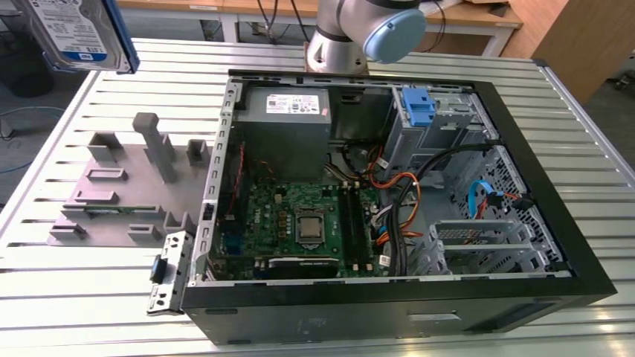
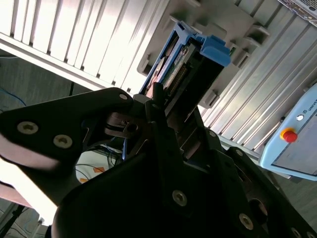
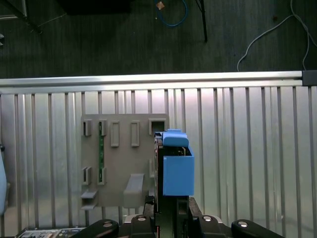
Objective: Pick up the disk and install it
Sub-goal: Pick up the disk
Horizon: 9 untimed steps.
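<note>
The disk (image 1: 74,33), a silver drive with a white-and-blue label in a bright blue carrier, hangs high above the table at the exterior view's upper left. In the first wrist view the disk (image 3: 177,168) stands on edge, with my gripper (image 3: 171,204) shut on its near end and the grey fixture below it. The second wrist view shows the disk (image 2: 198,62) sticking out past the black fingers (image 2: 157,106), clamped between them.
An open computer case (image 1: 213,186) lies on the slatted metal table (image 1: 79,297). Inside are a motherboard (image 1: 303,223), a grey power supply (image 1: 288,104) and a drive cage with a narrow blue latch (image 1: 421,108). A grey fixture (image 1: 129,186) sits beside the case.
</note>
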Available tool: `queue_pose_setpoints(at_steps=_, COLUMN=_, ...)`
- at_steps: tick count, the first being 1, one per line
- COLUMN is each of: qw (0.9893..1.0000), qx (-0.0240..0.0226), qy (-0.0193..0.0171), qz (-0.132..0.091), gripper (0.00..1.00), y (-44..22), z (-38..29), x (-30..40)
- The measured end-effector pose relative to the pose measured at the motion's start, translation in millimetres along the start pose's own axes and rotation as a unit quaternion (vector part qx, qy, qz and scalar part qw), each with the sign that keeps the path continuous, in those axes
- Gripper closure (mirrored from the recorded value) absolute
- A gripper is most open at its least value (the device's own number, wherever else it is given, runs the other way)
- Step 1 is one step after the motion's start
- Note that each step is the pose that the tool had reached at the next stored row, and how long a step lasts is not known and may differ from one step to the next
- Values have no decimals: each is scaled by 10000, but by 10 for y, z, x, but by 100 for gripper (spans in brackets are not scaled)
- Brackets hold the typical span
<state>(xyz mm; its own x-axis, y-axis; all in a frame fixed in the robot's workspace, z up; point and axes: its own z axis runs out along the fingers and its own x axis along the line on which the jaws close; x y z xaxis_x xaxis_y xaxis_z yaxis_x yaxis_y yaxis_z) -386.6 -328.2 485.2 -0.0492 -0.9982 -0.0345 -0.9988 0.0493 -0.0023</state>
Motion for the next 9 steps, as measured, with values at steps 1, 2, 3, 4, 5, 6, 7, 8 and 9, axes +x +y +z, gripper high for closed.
queue_pose_setpoints(at_steps=1, qw=10000, qx=0, qy=0, qz=0, gripper=65, y=-5, z=0, x=0)
queue_pose_setpoints(at_steps=2, qw=10000, qx=-1, qy=-1, qz=0, gripper=65, y=-10, z=0, x=-1)
queue_pose_setpoints(at_steps=3, qw=10000, qx=0, qy=-1, qz=0, gripper=65, y=-14, z=0, x=-1)
queue_pose_setpoints(at_steps=4, qw=10000, qx=0, qy=-1, qz=0, gripper=65, y=-18, z=0, x=-1)
queue_pose_setpoints(at_steps=5, qw=10000, qx=0, qy=-1, qz=0, gripper=65, y=-22, z=0, x=-1)
queue_pose_setpoints(at_steps=6, qw=10000, qx=0, qy=0, qz=0, gripper=65, y=-26, z=0, x=-1)
queue_pose_setpoints(at_steps=7, qw=10000, qx=0, qy=0, qz=0, gripper=65, y=-30, z=0, x=-1)
queue_pose_setpoints(at_steps=8, qw=10000, qx=0, qy=0, qz=0, gripper=65, y=-33, z=0, x=-2)
queue_pose_setpoints(at_steps=9, qw=10000, qx=0, qy=0, qz=0, gripper=65, y=-37, z=0, x=-2)
